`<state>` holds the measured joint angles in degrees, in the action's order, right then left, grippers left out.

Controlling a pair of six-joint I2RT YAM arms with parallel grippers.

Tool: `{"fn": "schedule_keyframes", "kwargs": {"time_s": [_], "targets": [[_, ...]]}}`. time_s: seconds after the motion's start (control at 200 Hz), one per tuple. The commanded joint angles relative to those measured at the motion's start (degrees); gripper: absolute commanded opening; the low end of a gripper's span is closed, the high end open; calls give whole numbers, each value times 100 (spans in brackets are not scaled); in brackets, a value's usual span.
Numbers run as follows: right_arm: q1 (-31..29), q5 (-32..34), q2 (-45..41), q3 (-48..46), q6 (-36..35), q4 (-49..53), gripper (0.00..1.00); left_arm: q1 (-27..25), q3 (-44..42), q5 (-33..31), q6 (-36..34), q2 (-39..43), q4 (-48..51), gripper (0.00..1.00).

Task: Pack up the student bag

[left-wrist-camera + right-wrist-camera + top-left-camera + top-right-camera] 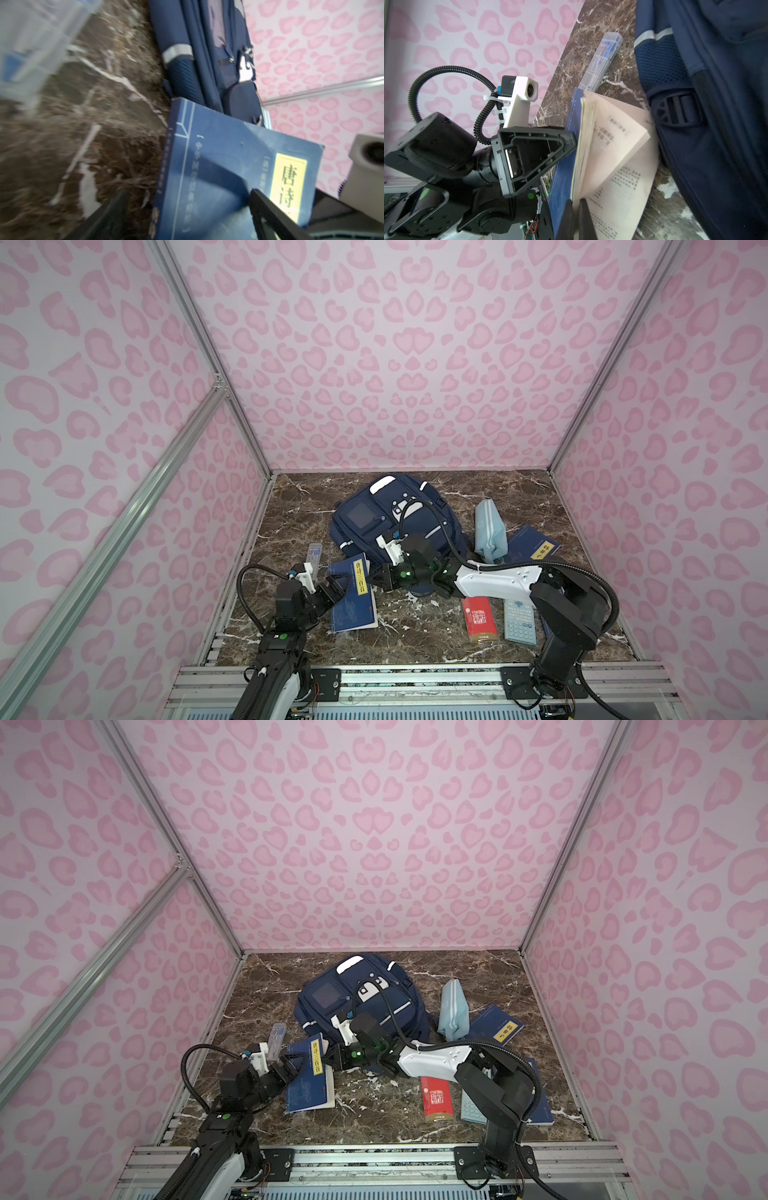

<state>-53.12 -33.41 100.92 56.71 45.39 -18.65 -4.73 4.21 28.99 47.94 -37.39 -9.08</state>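
student bag [356,533] flat, long axis front-to-back, handle end rearward; left tool [335,590] open; right tool [372,577] pinching book [353,610]

Pink-spotted walls [395,344], brown marble floor [299,506]

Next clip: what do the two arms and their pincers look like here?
The left arm and right arm are black jointed links, each with a white shell segment. The left pincer and right pincer have black triangular open-frame fingers. A white camera mount sits on each wrist, fed by a black ribbed hose. Green indicator lights glow on both.
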Motion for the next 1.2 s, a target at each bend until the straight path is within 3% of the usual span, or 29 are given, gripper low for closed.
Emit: {"fn": "schedule_keyframes", "kwargs": {"time_s": [0.0, 0.105, 0.245, 0.27, 0.3, 0.38, 0.46, 0.47, 0.48, 0.49, 0.61, 0.715, 0.84, 0.96, 1.035, 1.06, 1.09, 1.12, 1.195], "targets": [[30, -487, 6, -119, 49, -822, 0, -425, 125, 545, -185, -286, -1134, 90], [81, -312, 3, -222, -26, -661, 0, -693, 365, 454, -247, -452, -939, 69], [131, -149, 5, -310, -192, -388, 0, -705, 601, 29, -247, 51, -63, 18], [127, -149, 14, -310, -225, -362, 6, -705, 666, -25, -246, 139, 172, 11], [135, -151, 32, -310, -265, -301, 21, -702, 750, -56, -258, 237, 391, 4], [144, -105, 9, -310, -365, -192, 56, -708, 921, 51, -205, 478, 761, 4], [170, -305, -52, -309, -451, -241, 73, -709, 1002, 279, 3, 720, 844, 3], [175, -352, -61, -309, -447, -272, 80, -706, 996, 303, 44, 756, 839, 4], [187, -393, -63, -309, -435, -299, 94, -705, 993, 314, 93, 787, 805, 4], [188, -436, -66, -309, -417, -346, 97, -709, 989, 352, 159, 821, 770, 4], [263, -1067, 17, -427, -49, -1386, 99, -710, 893, 643, 852, 1012, 17, 4], [250, -1308, 141, -634, 329, -2488, 98, -739, 914, 722, 1210, 995, -580, 4], [215, -1454, 240, -760, 570, -3462, 83, -843, 992, 744, 1349, 797, -805, 4], [206, -1534, 272, -794, 653, -3730, 41, -924, 1129, 657, 1178, 685, -582, 4], [227, -1450, 141, -939, 533, -3641, 0, -935, 1167, 634, 1056, 666, -454, 4], [232, -1398, 84, -996, 464, -3573, 0, -939, 1163, 634, 1027, 655, -437, 5], [247, -1364, 3, -1048, 372, -3454, 0, -946, 1154, 667, 967, 620, -472, 12], [278, -1328, -86, -1089, 279, -3251, 0, -943, 1172, 722, 856, 570, -475, 26], [395, -1221, -394, -1262, 99, -2846, 0, -950, 1404, 546, 343, 457, 255, 72]]}}
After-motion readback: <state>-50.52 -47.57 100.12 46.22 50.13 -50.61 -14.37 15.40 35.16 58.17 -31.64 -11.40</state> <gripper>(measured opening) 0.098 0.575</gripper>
